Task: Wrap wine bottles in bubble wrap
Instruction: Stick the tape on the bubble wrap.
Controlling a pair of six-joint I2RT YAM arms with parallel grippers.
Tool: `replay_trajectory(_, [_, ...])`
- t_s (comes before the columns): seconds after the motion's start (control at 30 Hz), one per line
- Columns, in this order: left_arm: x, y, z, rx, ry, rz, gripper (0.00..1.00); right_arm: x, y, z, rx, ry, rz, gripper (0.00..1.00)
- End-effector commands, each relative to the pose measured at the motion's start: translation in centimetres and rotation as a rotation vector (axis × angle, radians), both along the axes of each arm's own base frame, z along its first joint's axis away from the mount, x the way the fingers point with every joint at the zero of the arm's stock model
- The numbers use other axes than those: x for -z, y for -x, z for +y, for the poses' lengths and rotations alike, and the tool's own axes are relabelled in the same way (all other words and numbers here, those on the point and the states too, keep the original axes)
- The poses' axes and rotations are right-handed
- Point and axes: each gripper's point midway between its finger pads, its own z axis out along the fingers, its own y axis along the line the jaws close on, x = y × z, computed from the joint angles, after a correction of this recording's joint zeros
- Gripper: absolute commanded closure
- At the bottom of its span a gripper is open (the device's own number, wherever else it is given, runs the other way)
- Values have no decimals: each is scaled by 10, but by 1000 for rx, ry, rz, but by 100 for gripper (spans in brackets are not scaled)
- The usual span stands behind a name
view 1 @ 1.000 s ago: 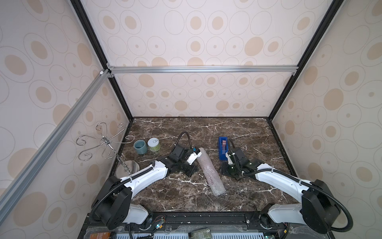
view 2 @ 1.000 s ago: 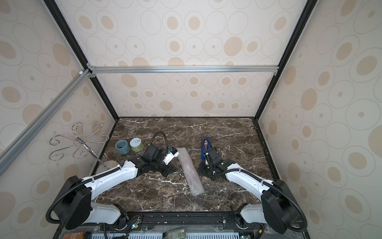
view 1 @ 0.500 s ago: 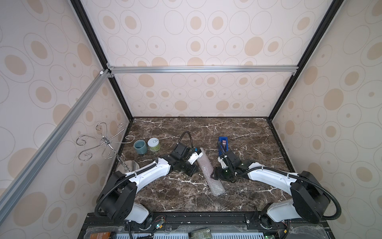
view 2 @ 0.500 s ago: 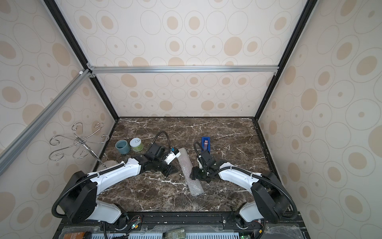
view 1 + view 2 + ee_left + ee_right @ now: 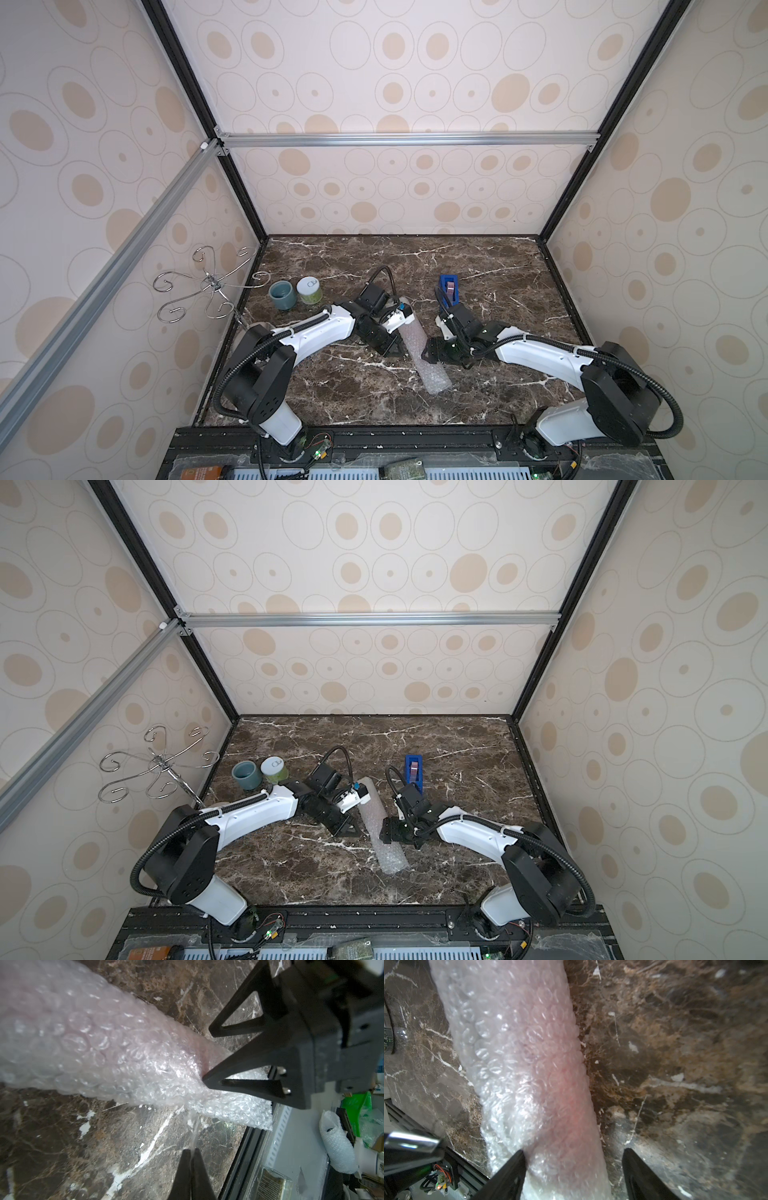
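Wrap (image 5: 419, 353) rolled into a long tube, lying diagonal mid-worktop (image 5: 374, 257), near end toward front rail. Bottle (image 5: 566, 1093) inside, lying flat, visible only as a pink tint through the bubbles in right wrist view. Left pincer (image 5: 192, 1167) together, tips nipping a thin clear strip (image 5: 194, 1132) running to the tube's edge at the worktop. Probably tape, given dispenser (image 5: 449, 286) just behind right arm; cannot confirm. Judged reason for this hold: strip kept taut, tube kept from unrolling. Right pincer (image 5: 573, 1151) apart, straddling the tube from the opposite side. One finger touching the wrap, the other clear of it over bare worktop; nothing clamped. Judged purpose: steadying the tube or pressing the seam, not lifting. From both top views: full tube length, two arms flanking its middle; no strip, no bottle to be made out. From left wrist view alone: the strip, a right fingertip against the wrap, and the crumpled flat end of the tube past the bottle. From right wrist view alone: gap between far finger and wrap. Sealing judged still in hand.
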Motion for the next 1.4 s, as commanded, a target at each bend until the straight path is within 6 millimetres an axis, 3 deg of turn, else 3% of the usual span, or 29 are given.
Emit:
replay_trajectory(0.0, [0, 17, 5, 112, -21, 79, 100, 18, 8, -18, -1, 100, 13, 26])
replay_trajectory(0.2, [8, 11, 0, 127, -41, 128, 100, 1, 0, -14, -24, 85, -68, 26])
replay_trajectory(0.5, [-13, 6, -11, 127, 34, 111, 100, -30, -7, -4, -74, 30, -172, 26])
replay_trajectory(0.67, [-22, 5, -12, 118, 59, 107, 100, -38, -6, 1, -105, 8, -201, 28])
replay_trajectory(0.8, [-30, 5, -14, 122, 80, 102, 100, -37, -4, 5, -120, -3, -192, 36])
replay_trajectory(1.17, [-59, 4, -26, 146, 189, 87, 100, -19, 5, 6, -144, 49, -147, 37])
replay_trajectory(1.37, [-60, 1, -37, 156, 243, 109, 100, -16, 5, 2, -132, 60, -155, 40])
